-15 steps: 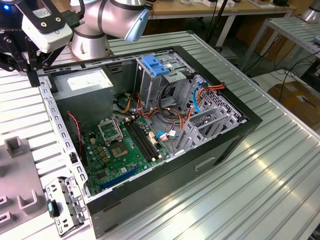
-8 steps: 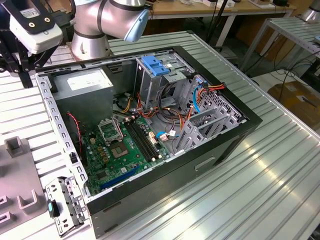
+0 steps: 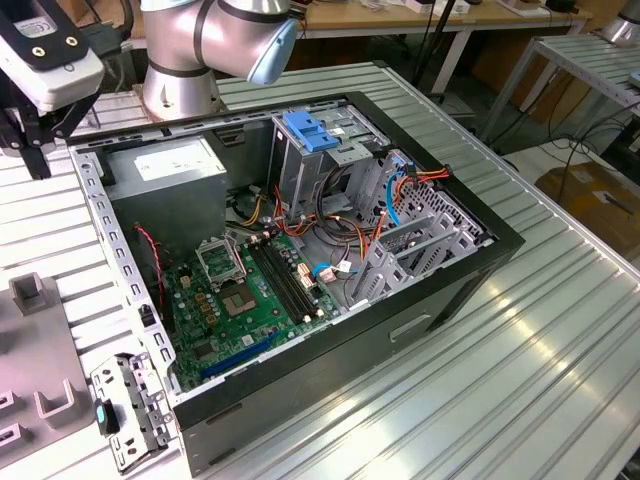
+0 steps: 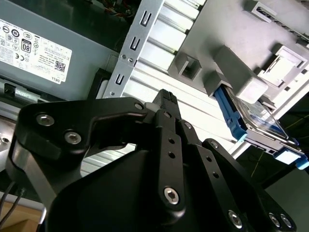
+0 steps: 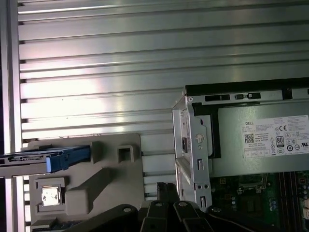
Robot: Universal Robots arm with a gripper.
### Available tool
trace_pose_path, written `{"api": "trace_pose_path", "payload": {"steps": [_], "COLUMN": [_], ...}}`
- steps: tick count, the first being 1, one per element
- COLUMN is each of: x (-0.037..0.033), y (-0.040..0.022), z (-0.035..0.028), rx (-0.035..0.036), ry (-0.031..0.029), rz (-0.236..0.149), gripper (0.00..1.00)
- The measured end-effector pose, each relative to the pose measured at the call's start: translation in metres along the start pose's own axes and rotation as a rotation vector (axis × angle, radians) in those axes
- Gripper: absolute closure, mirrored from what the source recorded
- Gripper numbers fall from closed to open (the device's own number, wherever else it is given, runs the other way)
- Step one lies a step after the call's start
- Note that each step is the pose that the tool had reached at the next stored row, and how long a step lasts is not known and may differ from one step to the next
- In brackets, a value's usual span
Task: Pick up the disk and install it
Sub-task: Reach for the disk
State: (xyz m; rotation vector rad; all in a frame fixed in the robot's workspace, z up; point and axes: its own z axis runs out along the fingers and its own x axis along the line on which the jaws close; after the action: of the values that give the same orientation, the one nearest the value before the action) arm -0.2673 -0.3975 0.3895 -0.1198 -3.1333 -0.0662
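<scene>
The disk (image 4: 255, 121) lies in a grey moulded holder (image 4: 231, 67) on the ribbed table, its blue carrier edge (image 4: 231, 116) facing the computer case. In the first wrist view the disk (image 5: 46, 160) is seen edge-on at the holder (image 5: 104, 179). My gripper (image 4: 166, 99) is shut with nothing between its fingers. It hovers over the table strip between the holder and the case wall, apart from the disk. The same black fingertips (image 5: 165, 187) point at the gap beside the case corner.
The open computer case (image 3: 420, 300) lies on the table with its motherboard (image 3: 250, 300) exposed. A grey power supply box (image 3: 165, 170) with a white sticker sits at the back. A blue latch (image 3: 305, 130) tops the drive cage. A loose metal bracket (image 3: 128, 410) lies by the case's front corner.
</scene>
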Motion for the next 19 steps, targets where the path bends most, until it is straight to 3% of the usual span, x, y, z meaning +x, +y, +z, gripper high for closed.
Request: {"api": "trace_pose_path", "payload": {"steps": [19], "x": [0.0345], "y": [-0.0027], "z": [0.0008], "rx": [0.0003], "ry": [0.0038], "rz": [0.000], "gripper": [0.89]}}
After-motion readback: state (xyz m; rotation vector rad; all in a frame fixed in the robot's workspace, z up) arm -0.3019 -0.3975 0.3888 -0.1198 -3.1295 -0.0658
